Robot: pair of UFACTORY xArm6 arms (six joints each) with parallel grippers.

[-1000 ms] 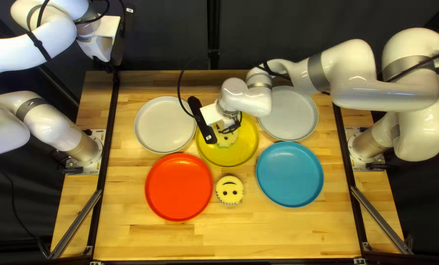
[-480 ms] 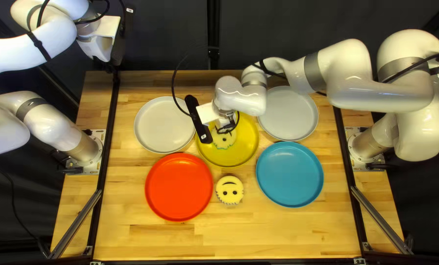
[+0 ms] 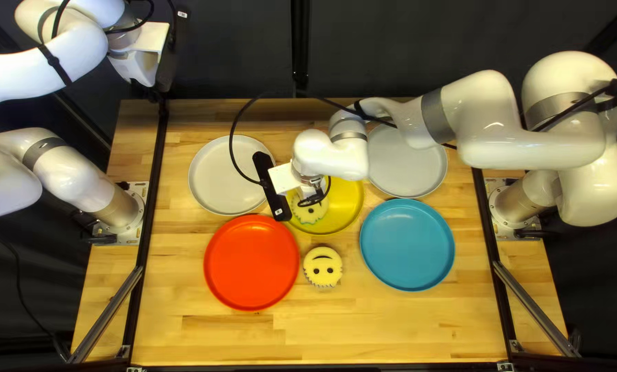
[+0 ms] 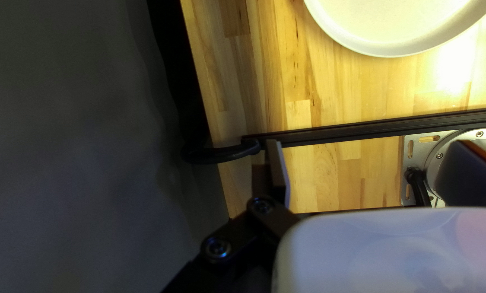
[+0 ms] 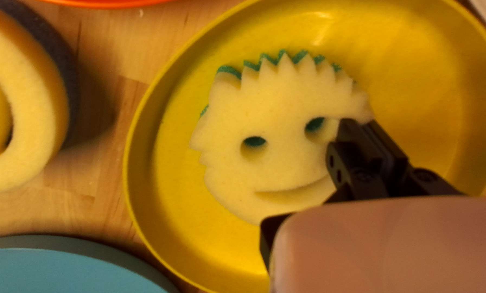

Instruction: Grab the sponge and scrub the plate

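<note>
Likely scrubbing | right gripper (image 5: 358, 129) closed, smiling sponge pinched | sponge (image 5: 281, 108) between tips, in yellow plate (image 5: 438, 103) | next: press, sweep

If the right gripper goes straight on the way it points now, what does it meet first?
Most likely the yellow plate, under the smiling sponge it holds; the right gripper may even touch it now, depth is unclear.

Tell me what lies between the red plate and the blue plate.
In the top left view, a smiley-faced sponge lies between the red plate and blue plate; the yellow plate reaches partly in behind it.
</note>
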